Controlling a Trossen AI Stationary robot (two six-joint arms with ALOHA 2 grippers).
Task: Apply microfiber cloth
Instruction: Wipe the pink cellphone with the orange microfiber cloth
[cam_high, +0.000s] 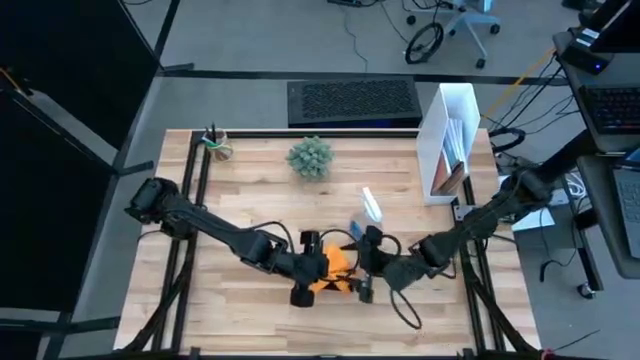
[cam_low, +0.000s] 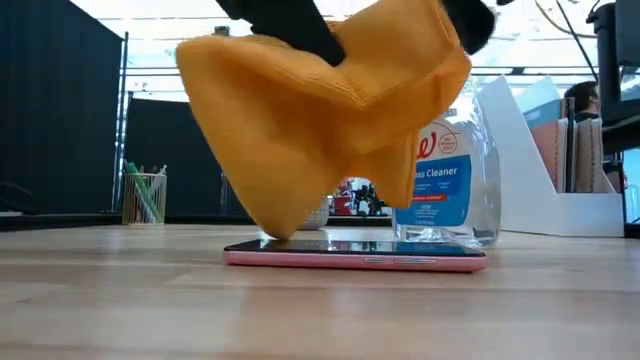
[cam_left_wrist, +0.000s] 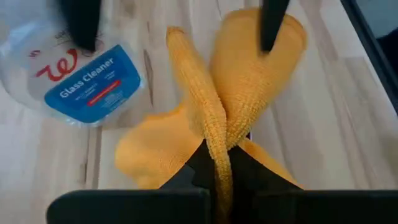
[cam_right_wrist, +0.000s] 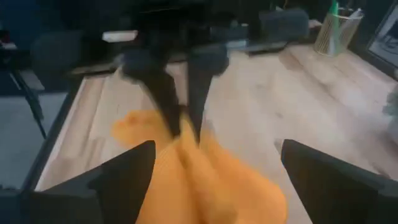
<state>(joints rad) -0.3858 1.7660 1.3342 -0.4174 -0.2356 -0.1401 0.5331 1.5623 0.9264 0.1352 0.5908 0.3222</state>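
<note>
The soft, limp microfiber cloth (cam_left_wrist: 217, 124) is pinched at a gathered fold by the left gripper (cam_left_wrist: 216, 174), draped below onto the smartphone (cam_low: 355, 255), while the right gripper (cam_right_wrist: 214, 168) is spread nearby

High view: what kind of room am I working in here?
Probably a robotics lab or office workspace. Past the wooden table the high view shows a wheeled office chair, loose cables on the floor and a keyboard on a side desk, plus black curtain panels.
</note>
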